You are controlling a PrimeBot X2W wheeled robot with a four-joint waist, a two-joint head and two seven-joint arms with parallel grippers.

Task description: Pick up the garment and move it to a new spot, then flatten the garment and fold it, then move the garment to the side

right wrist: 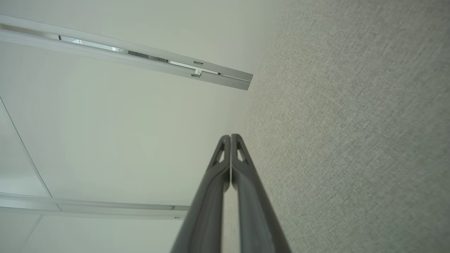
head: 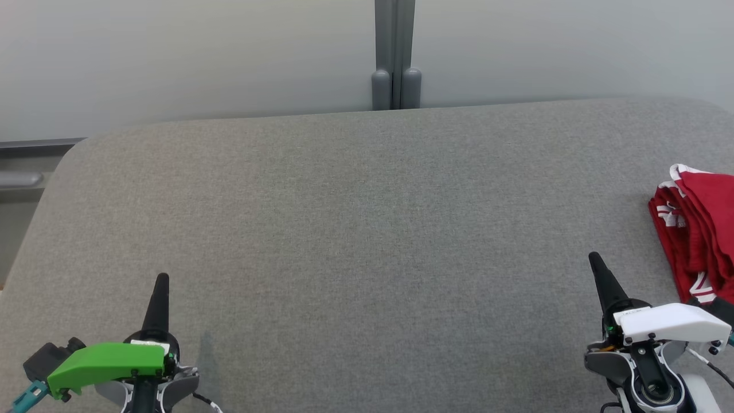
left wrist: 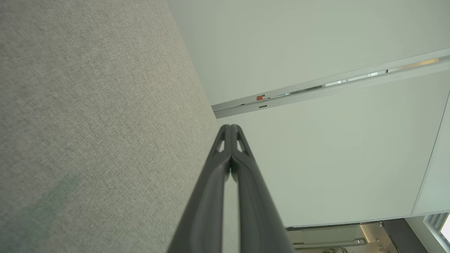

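Two grippers sit low at the near edge of the grey fabric table (head: 367, 229), which looks like a rest pose with nothing to carry. At near left, the left gripper (head: 162, 282) has its fingers pressed together, empty. At near right, the right gripper (head: 595, 259) is likewise closed on nothing. The red garment (head: 699, 229) lies in layered folds at the table's right edge, near the right jaws but apart from them, and far from the left.
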